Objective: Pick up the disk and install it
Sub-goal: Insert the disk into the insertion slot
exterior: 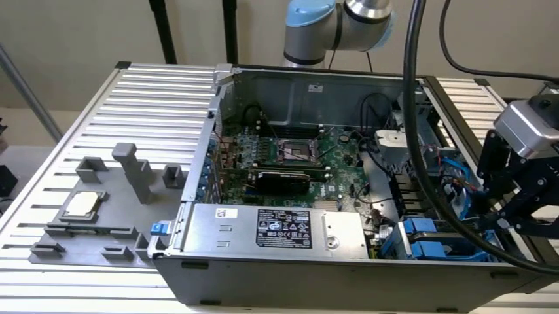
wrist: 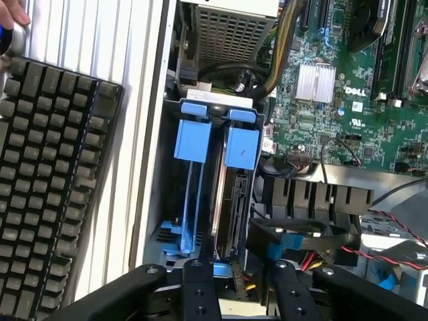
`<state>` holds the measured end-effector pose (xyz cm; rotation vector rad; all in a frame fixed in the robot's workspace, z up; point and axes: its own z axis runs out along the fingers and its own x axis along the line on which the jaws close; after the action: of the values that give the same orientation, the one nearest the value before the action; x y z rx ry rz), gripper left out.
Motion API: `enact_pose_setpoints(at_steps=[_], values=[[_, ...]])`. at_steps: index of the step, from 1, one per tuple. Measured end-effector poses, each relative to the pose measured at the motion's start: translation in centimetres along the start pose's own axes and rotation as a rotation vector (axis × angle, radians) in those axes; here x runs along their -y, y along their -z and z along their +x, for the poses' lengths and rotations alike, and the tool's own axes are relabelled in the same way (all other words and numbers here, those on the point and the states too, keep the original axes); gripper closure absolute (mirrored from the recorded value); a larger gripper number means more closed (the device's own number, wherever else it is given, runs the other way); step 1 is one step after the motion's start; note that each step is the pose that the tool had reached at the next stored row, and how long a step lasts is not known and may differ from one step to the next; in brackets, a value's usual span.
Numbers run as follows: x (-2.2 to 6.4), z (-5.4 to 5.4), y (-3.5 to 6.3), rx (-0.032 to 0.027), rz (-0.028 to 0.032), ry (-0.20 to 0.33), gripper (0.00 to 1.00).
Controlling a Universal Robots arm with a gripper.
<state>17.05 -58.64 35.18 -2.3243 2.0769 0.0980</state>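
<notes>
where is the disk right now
The disk stands on edge in the drive bay, between a second blue carrier and the motherboard; that bay is at the case's near corner on the exterior view's right, beside the power supply.

The exterior view looks down from high, at middle distance, over the whole open computer case (exterior: pixel 349 278) on the slatted desk (exterior: pixel 148 85). The wrist view faces down past the claw (wrist: pixel 241 284), very close. Both share the blue drive cage (exterior: pixel 428 243) (wrist: pixel 194 137) and motherboard (exterior: pixel 297 157) (wrist: pixel 334 100)
</notes>
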Motion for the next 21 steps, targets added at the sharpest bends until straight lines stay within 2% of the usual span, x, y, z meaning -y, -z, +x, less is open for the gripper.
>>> enact_pose_setpoints(at_steps=[12,16,21], values=[[0.01,-0.1,-0.09,-0.003,0.019,0.037,1.0],[-0.38,-0.2,-0.09,-0.0028,0.0194,0.04,1.0],[-1.51,-0.3,-0.12,-0.0023,0.0162,0.04,1.0]])
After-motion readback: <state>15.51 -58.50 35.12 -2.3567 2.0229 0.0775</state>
